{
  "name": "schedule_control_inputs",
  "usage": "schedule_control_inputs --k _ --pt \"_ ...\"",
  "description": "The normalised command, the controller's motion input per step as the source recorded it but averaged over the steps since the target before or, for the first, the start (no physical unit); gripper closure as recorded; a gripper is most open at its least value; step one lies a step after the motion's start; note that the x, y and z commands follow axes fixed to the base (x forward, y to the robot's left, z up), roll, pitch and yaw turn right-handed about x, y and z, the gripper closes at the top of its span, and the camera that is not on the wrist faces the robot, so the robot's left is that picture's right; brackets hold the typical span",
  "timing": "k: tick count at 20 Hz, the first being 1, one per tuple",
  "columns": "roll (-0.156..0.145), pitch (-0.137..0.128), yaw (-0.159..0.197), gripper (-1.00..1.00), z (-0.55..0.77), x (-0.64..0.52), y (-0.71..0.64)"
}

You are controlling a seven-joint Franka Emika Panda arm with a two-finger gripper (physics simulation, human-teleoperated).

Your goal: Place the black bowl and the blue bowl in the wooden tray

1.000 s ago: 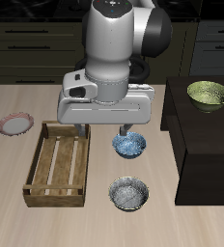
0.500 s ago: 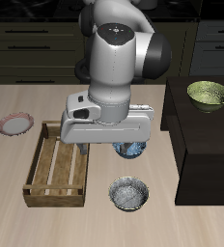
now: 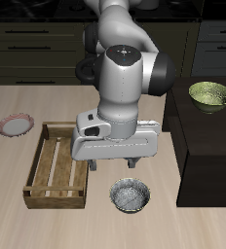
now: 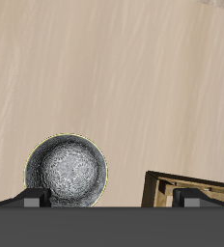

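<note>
While hovering above the table (image 3: 18, 224), gripper (image 3: 131, 166) hangs just behind the black bowl (image 3: 131, 195), close over its far rim, holding nothing. Jaws spread apart in the wrist view, both tips showing at the frame's edge with the black bowl, tabletop and tray corner between them. Black bowl (image 4: 68, 171) sits upright near the table's front edge, mottled grey inside, beside the wooden tray (image 3: 59, 163). Tray empty, slatted bottom bare, one corner (image 4: 189, 187) caught in the wrist view. Blue bowl hidden behind the arm, cannot tell where. Farther off: pink plate (image 3: 15, 124) near the tray's far end, yellow-green bowl (image 3: 210, 95) up on the dark cabinet (image 3: 207, 146).
</note>
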Motion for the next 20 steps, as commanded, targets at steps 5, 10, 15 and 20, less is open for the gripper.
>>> schedule_control_inputs --k 5,10,15,20 --pt "-0.002 0.021 0.014 -1.0 -0.2 0.14 0.05" --pt "-0.007 0.02 0.02 -1.0 -0.2 0.1 0.05" --pt "-0.005 0.02 0.004 -1.0 -0.17 0.07 0.02" --pt "0.018 0.025 0.017 -1.0 -0.22 0.02 0.13"
